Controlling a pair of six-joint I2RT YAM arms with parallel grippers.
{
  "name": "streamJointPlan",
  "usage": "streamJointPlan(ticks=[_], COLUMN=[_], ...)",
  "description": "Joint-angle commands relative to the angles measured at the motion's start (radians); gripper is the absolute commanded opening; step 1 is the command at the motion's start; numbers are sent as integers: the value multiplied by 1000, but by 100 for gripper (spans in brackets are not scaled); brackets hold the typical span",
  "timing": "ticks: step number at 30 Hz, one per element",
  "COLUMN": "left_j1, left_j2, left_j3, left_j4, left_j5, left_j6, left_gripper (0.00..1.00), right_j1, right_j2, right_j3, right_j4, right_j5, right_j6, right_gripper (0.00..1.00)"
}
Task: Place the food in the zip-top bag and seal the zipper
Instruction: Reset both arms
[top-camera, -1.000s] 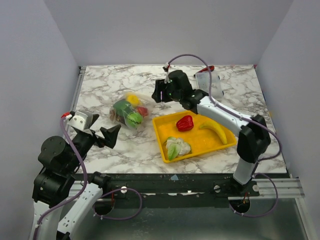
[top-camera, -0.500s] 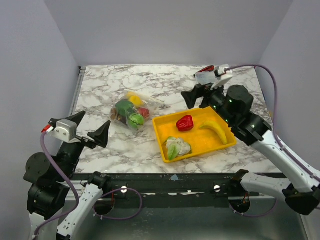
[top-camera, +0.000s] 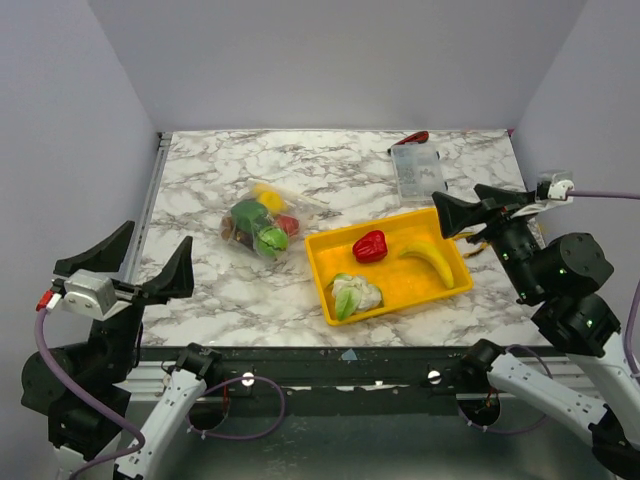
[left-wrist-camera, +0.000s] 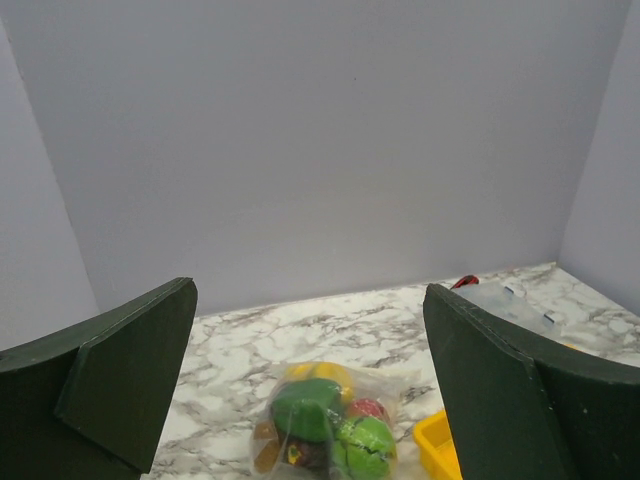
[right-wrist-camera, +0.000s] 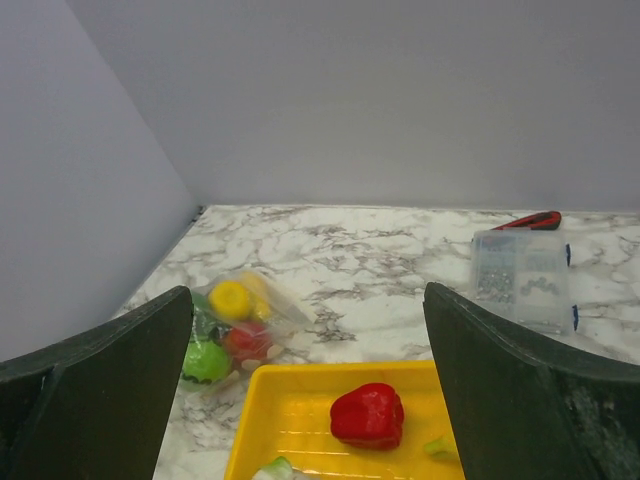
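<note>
Loading over. Held nothing in left gripper (top-camera: 138, 262) or right gripper (top-camera: 468, 204), both spread wide. Needed next to finish drawing both arms back.

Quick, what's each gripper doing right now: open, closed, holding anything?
Left gripper: open, holding nothing.
Right gripper: open, holding nothing.
</note>
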Motion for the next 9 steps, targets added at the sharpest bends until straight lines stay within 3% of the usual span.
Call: streamJointPlan(ticks=[1,9], left_j1=[3,4], left_j2=[-10,-2], left_j3=[-10,-11], left_j4=[28,24], left_j5=[-32,-16], left_j6=[15,7], left_gripper=[99,98], right_j1=[-4,-4], right_j2=[-33,-40], right_j3=[-5,-10], right_j4=[-55,-57], right_j5=[122,176], right_j6=[15,38], right_gripper=[100,100])
